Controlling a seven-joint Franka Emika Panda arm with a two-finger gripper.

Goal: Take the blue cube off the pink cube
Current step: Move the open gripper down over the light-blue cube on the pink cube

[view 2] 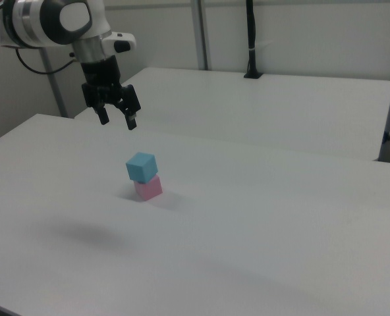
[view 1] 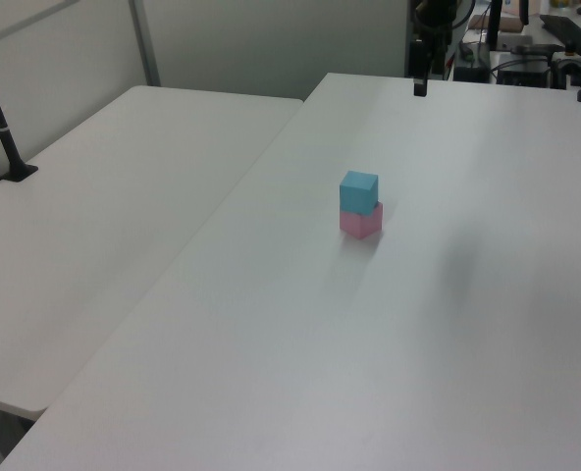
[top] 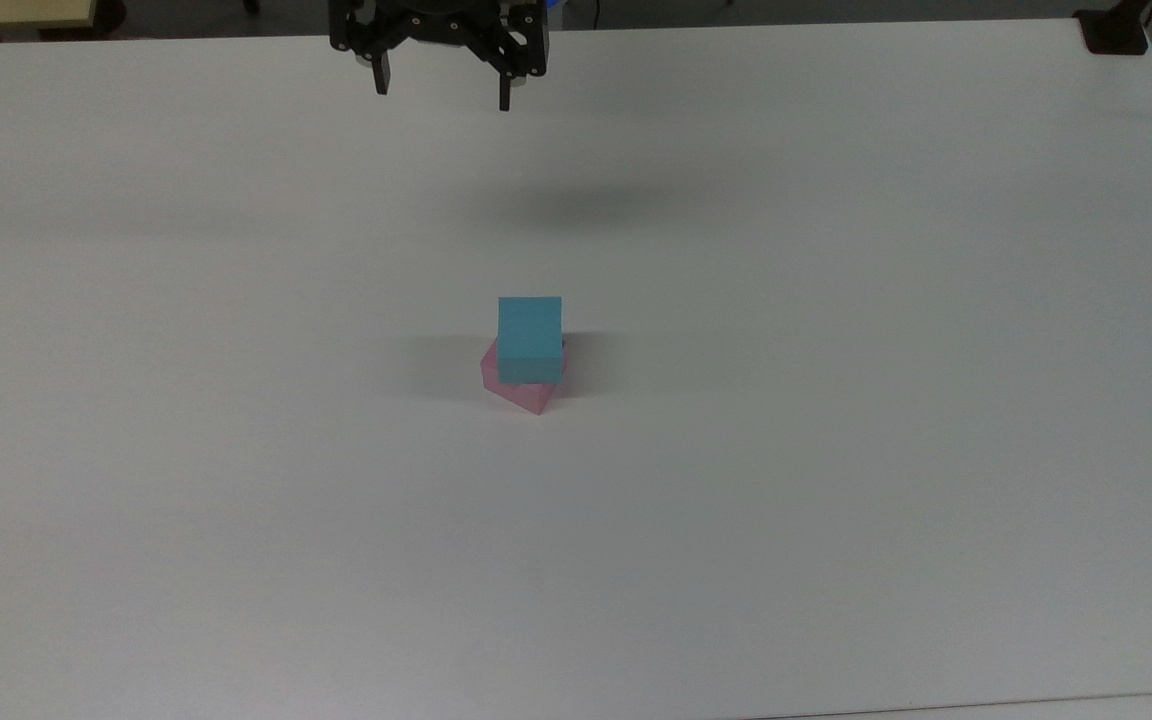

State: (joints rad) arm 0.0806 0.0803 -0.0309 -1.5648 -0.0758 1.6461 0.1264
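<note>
The blue cube (top: 530,336) (view 1: 358,190) (view 2: 141,166) rests on top of the pink cube (top: 528,393) (view 1: 361,223) (view 2: 148,189) near the middle of the white table (top: 836,450). The two are turned slightly against each other. My gripper (top: 443,92) (view 2: 118,120) hangs open high above the table's far edge in the top view, well away from the stack, with nothing between its fingers. In the right view it sits up and to the left of the cubes. One dark fingertip (view 1: 419,87) shows in the left view near the table's far end.
A second white table (view 1: 104,226) (view 2: 267,105) stands beside this one. A black post on a base (view 1: 6,147) (view 2: 251,46) rises from it. A dark mount (top: 1116,35) sits at the top view's upper right corner.
</note>
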